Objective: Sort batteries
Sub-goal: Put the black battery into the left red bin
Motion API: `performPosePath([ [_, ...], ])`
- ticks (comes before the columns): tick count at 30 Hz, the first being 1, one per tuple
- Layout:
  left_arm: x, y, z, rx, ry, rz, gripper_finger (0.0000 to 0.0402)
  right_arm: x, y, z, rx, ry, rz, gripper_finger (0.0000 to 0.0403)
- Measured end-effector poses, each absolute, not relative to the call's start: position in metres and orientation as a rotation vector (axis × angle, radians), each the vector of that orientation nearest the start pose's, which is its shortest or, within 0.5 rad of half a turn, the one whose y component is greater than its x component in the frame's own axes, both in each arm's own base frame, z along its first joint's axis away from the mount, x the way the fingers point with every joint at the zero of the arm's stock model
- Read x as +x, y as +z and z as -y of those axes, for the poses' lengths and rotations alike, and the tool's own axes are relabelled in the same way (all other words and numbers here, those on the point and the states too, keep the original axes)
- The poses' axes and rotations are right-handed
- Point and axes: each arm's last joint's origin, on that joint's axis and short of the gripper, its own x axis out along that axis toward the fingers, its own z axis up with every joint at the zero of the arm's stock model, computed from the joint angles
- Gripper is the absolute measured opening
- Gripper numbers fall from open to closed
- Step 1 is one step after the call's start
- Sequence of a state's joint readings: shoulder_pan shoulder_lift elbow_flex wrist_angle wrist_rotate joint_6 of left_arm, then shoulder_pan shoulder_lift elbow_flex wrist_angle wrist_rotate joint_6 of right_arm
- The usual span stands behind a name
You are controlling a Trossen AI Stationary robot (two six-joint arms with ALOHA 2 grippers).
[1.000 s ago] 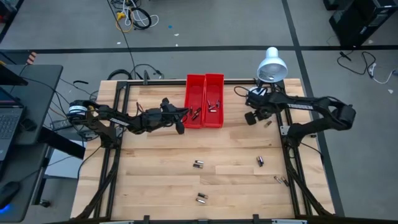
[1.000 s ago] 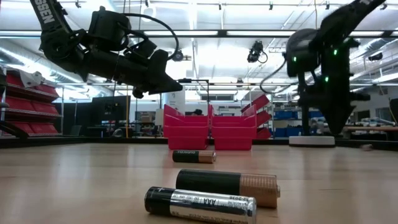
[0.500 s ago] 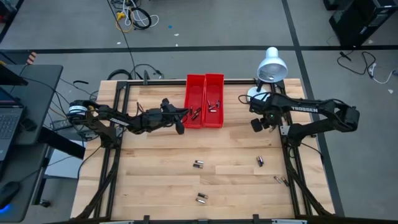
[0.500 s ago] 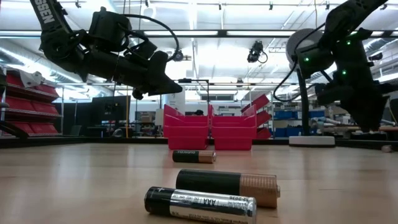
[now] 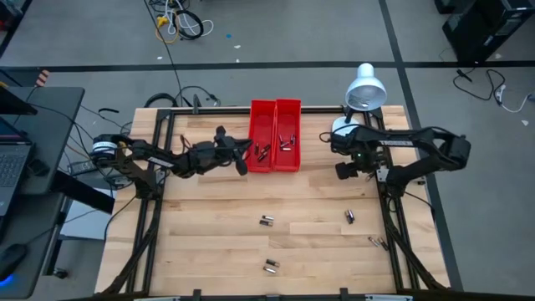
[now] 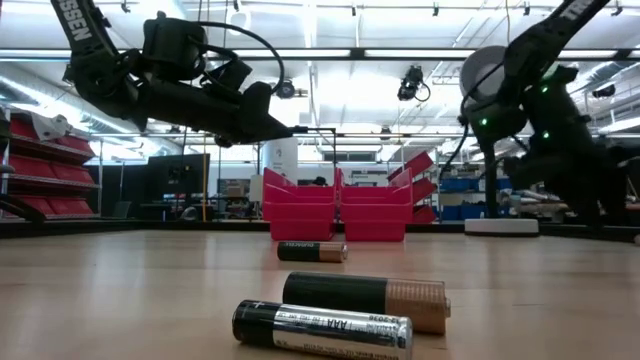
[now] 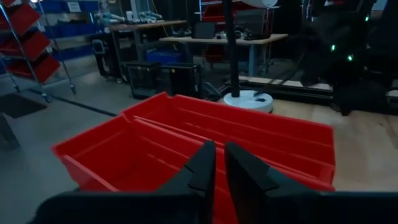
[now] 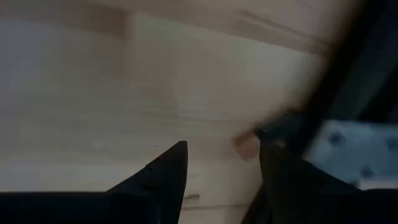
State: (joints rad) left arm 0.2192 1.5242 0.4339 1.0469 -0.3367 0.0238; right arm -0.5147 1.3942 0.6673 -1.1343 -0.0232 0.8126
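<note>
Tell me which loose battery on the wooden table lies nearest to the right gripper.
The small grey battery beside the table's right edge, below the right gripper; the others lie farther away.

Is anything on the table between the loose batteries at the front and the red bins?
Yes, other loose batteries are. In the high view bare wood lies between the nearest loose battery and the red bins. The left end effector hovers beside the bins, off that path.
</note>
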Motion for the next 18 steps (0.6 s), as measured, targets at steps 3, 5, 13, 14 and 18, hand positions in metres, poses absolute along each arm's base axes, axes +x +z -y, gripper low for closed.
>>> performPosePath([
  [3, 0.26, 0.174, -0.07, 0.045, 0.564, -0.054, 0.0049, 0.148, 0.146, 0.083, 1.008, -1.025, -1.723, 0.0186],
  [5, 0.26, 0.173, -0.071, 0.047, 0.566, -0.06, 0.0049, 0.147, 0.142, 0.082, 1.015, -1.023, -1.785, 0.0186],
  [13, 0.26, 0.175, -0.071, 0.052, 0.566, -0.038, 0.0049, 0.151, 0.132, 0.079, 1.11, -0.788, -1.899, 0.0181],
  [14, 0.26, 0.176, -0.071, 0.052, 0.567, -0.034, 0.0049, 0.151, 0.13, 0.079, 1.106, -0.784, -1.914, 0.018],
  [18, 0.26, 0.177, -0.071, 0.051, 0.567, -0.025, 0.0049, 0.149, 0.117, 0.08, 1.127, -0.822, -1.967, 0.0176],
])
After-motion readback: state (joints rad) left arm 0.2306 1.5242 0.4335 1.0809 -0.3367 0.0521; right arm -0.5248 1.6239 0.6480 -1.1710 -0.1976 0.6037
